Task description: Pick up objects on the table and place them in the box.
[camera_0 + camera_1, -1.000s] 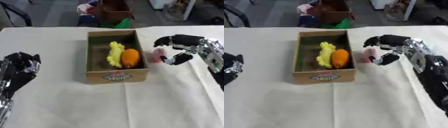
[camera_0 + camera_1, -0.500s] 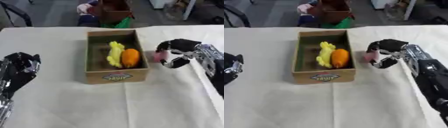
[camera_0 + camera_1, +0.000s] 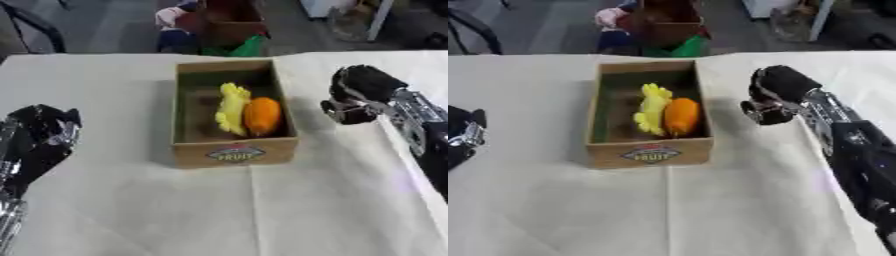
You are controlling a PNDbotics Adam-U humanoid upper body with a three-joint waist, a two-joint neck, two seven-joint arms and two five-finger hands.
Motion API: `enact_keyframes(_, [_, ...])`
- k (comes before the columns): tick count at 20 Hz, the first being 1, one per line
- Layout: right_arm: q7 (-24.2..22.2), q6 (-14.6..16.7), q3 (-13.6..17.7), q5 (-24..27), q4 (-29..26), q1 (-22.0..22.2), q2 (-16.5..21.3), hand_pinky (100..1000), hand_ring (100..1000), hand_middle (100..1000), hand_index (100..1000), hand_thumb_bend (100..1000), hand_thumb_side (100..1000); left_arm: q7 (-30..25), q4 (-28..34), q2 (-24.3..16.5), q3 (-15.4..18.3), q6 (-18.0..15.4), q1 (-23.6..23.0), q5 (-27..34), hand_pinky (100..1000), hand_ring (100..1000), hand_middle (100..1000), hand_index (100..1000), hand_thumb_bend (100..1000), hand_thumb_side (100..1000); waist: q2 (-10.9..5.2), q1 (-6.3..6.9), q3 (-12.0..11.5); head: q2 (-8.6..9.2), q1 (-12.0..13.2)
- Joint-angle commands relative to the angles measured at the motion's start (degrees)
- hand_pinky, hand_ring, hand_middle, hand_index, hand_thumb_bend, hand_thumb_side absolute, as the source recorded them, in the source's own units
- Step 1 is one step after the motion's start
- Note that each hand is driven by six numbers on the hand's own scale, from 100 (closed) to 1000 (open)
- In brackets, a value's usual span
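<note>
right hand curled shut beside box, what it held hidden | we judged: lift clear over the rim before releasing | left hand idle, fingers unclear

The surface is covered in pale cream cloth. The box is brown cardboard with a dark green inside and a red, white and green label on its near wall. In it lie a yellow object and an orange object. The right hand and left hand are glossy black.
</note>
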State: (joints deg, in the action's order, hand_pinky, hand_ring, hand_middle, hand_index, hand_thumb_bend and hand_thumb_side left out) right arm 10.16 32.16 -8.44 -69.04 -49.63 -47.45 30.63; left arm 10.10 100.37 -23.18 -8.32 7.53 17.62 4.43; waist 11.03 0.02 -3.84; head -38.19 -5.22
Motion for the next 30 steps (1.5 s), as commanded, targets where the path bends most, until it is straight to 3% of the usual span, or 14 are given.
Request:
enact_keyframes(1, [1.45,0.2,0.82,2.5,-1.91,-1.56,1.78,470,456,238,247,100,253,0.03,0.79,-0.87,0.57,-0.08,0.65,0.04,466,366,280,497,187,213,-0.92,-0.05,0.09,0.55,-0.1])
enact_keyframes(9, [-4.18,0.39,0.47,16.1,-8.45,-4.84,2.86,466,442,237,248,100,233,0.02,0.83,-1.02,0.57,-0.07,0.58,0.08,466,367,281,497,186,213,-1.23,-0.15,0.14,0.46,-0.09])
enact_keyframes(13, [-9.21,2.28,-2.17,22.04,-11.73,-8.19,0.65,470,445,241,255,100,237,-0.14,0.76,-0.95,0.4,-0.05,0.53,0.13,466,367,281,497,187,212,-1.61,-0.18,-0.09,0.25,-0.46])
enact_keyframes(18, [-15.43,4.32,-3.94,25.31,-10.76,-10.71,-3.41,471,442,241,262,100,248,-0.32,0.9,-0.73,0.24,-0.06,0.66,0.25,466,367,281,497,186,212,-1.72,-0.03,-0.7,0.13,-1.08])
enact_keyframes(22, [-17.86,4.91,-4.22,24.71,-8.5,-11.82,-6.97,478,446,262,295,100,257,-0.58,0.88,-0.41,-0.03,0.0,1.01,0.35,466,367,281,497,187,212,-1.57,0.14,-1.35,0.28,-1.67])
enact_keyframes(26, [-18.14,5.05,-3.9,22.32,-5.7,-12.62,-9.86,499,460,333,398,100,297,-0.75,0.86,-0.15,-0.18,0.0,1.25,0.38,466,367,281,497,187,213,-1.31,0.22,-1.95,0.44,-2.11])
enact_keyframes(30, [-18.08,5.71,-4.17,20.33,-4.65,-12.44,-10.82,543,511,553,677,100,432,-0.76,0.81,-0.03,-0.18,-0.02,1.31,0.38,466,367,281,497,188,213,-1.09,0.19,-2.07,0.5,-2.07])
